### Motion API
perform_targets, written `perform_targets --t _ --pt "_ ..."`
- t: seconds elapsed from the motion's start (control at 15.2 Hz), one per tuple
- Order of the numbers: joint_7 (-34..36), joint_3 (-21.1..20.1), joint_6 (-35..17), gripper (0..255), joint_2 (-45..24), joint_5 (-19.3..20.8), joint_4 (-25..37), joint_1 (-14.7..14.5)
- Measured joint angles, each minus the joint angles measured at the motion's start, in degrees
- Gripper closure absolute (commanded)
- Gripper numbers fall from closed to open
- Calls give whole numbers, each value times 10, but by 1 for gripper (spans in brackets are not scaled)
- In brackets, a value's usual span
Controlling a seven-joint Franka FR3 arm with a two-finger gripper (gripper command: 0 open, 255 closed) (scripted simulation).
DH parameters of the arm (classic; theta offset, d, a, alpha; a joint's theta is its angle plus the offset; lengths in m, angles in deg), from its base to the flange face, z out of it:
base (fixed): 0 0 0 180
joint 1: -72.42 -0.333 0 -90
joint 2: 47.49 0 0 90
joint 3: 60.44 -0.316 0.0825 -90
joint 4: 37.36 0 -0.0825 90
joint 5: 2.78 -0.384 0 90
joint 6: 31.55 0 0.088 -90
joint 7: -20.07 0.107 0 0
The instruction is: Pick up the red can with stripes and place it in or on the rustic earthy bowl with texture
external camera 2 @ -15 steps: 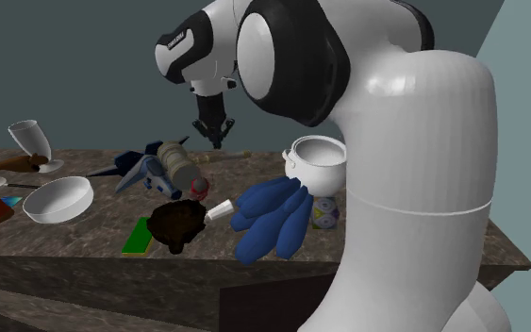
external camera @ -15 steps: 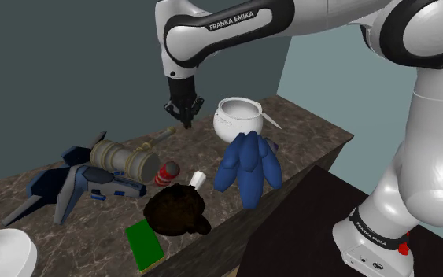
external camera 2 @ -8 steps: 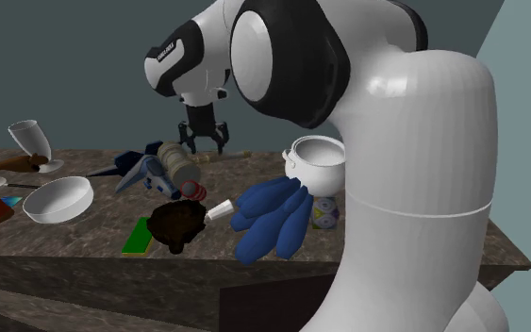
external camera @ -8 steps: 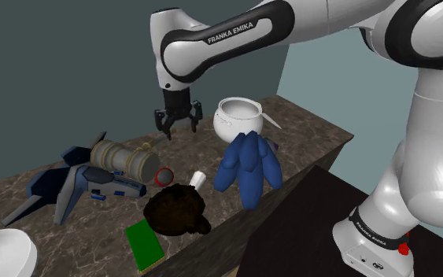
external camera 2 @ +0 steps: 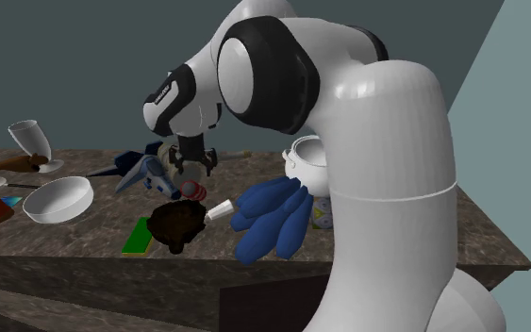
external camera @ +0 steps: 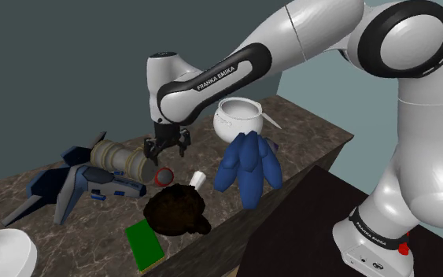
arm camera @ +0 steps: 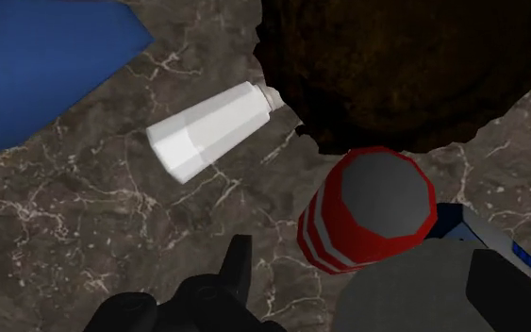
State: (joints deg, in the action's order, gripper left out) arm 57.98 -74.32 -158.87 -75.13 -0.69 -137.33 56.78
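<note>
Right at the front edge of the counter [external camera: 314,130] in the shoulder view lies a green book [external camera: 144,245]. Just behind it sits the dark brown, rough-textured bowl [external camera: 176,211], which is where the can is meant to go. Just beyond the bowl are a small white bottle [external camera: 197,179] lying on its side and the red can [external camera: 164,174], which has pale stripes round its body and a grey top. The wrist view puts the can just beside the bowl's rim, though I cannot tell whether the two touch. Over the can hang the jaws, spread wide and holding nothing; in the wrist view the can sits in the gap between the fingers [arm camera: 235,278], and neither appears to touch it. Close behind the can lies a tan and grey cylinder [external camera: 123,158], with a blue toy craft [external camera: 78,185] next to it. Toward the shoulder view's right are a blue bunch [external camera: 248,167] and, farthest back, a white pot [external camera: 239,118]. The step in hand looks like the approach to the grasp. Next, the jaws would need to sink around the can, centred on it, and close without snagging the cylinder or the bowl that crowd it. After that comes the short carry over to the bowl.
</note>
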Motion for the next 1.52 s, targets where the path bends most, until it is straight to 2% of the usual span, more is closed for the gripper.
perform_targets --t 0.2,0.46,1.06,1.12,1.52 --pt "-1 -2 -47 0 -34 3 1 -8" --pt "0 -1 -75 0 -51 7 -7 -11" --pt "2 2 -93 0 -70 11 -5 -15" --pt "2 2 -93 255 -70 11 -5 -15" --pt "3 3 -92 255 -70 11 -4 -15"
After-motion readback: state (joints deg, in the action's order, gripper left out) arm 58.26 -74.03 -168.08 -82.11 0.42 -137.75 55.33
